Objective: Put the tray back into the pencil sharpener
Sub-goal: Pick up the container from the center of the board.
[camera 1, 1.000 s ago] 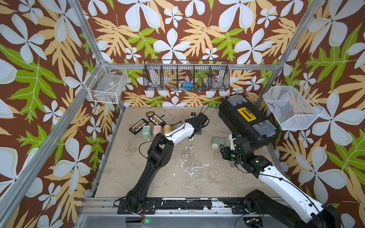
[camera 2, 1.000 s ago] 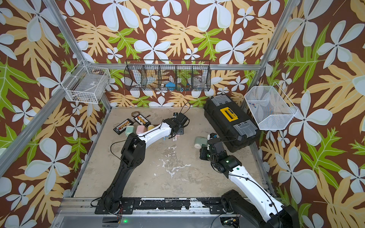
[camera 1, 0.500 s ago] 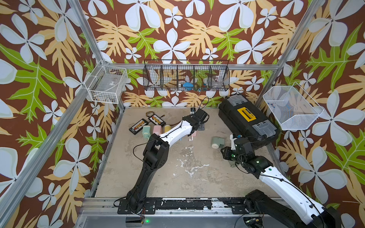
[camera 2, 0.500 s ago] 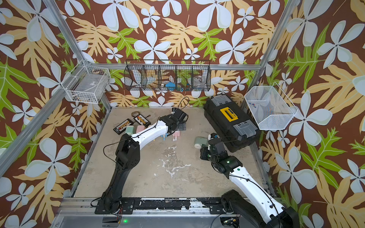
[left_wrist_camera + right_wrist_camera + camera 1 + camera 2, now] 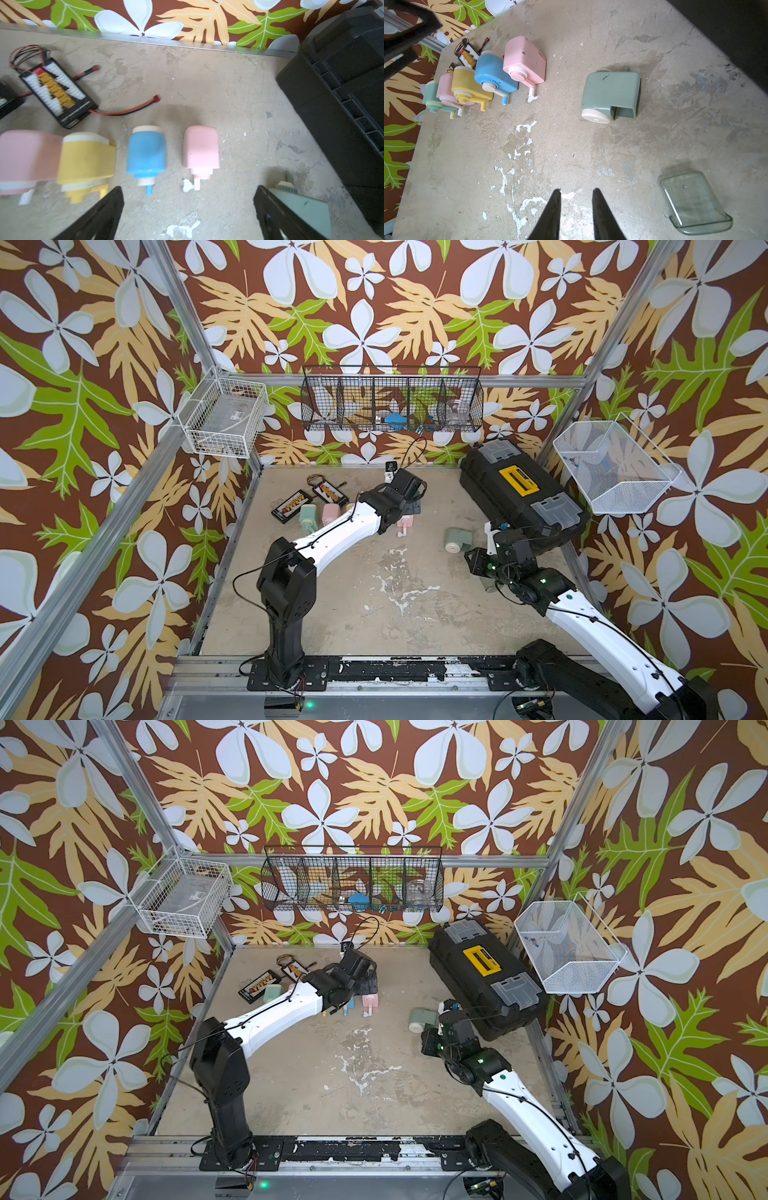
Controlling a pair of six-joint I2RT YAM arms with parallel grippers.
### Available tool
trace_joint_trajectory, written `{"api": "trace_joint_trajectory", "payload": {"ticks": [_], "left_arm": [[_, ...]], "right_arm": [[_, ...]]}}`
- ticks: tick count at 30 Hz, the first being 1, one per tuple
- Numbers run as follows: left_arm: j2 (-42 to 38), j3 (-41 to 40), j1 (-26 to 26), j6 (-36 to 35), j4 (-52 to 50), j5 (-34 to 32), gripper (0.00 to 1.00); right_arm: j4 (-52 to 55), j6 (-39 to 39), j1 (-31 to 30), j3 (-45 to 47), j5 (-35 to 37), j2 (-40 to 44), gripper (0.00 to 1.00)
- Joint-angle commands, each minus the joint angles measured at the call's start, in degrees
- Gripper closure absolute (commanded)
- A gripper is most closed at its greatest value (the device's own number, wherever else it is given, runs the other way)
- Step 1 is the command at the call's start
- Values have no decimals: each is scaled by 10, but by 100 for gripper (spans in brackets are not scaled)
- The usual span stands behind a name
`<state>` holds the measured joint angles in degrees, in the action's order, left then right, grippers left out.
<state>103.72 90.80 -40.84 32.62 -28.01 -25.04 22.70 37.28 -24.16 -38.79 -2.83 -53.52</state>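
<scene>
In both top views we see the green pencil sharpener (image 5: pixel 458 539) resting on the bench (image 5: pixel 365 626) just beside the black case (image 5: pixel 521 493). The right pincer (image 5: pixel 478 568) sits close in front of it, and the left pincer (image 5: pixel 409 506) is well apart, over the pink sharpener (image 5: pixel 405 522). From the left wrist, the left pincer (image 5: pixel 188 188) stands spread wide and empty above the bench, near the pink sharpener (image 5: pixel 201 152) and the blue sharpener (image 5: pixel 146 154). A corner of the green one shows behind one finger. From the right wrist, the clear tray (image 5: pixel 695 202) lies flat on the bench, apart from the green pencil sharpener (image 5: pixel 611 97), whose slot shows open and unfilled — so none of the insertion is done. The right pincer (image 5: pixel 576 190) has its jaws only narrowly parted with nothing between them, and it touches neither piece. We judge the task to be at its very start: the tray needs picking up, lining up with the slot and pushing home — likely with the sharpener's body steadied so it does not slide.
</scene>
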Motion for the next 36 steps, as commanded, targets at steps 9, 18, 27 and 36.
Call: {"api": "trace_joint_trajectory", "payload": {"ticks": [9,18,27,36], "left_arm": [[-312,-339,0,-65,187,-54,0],[-484,-497,1,-96,258,-43,0],[-519,-527,1,-81,254,-19,0],[-503,-521,1,-72,258,11,0]], "right_arm": [[61,-27,34,-52,37,-35,69],[123,-40,113,-65,26,-81,63],[145,13,178,12,51,-7,46],[125,38,232,72,-33,8,20]]}}
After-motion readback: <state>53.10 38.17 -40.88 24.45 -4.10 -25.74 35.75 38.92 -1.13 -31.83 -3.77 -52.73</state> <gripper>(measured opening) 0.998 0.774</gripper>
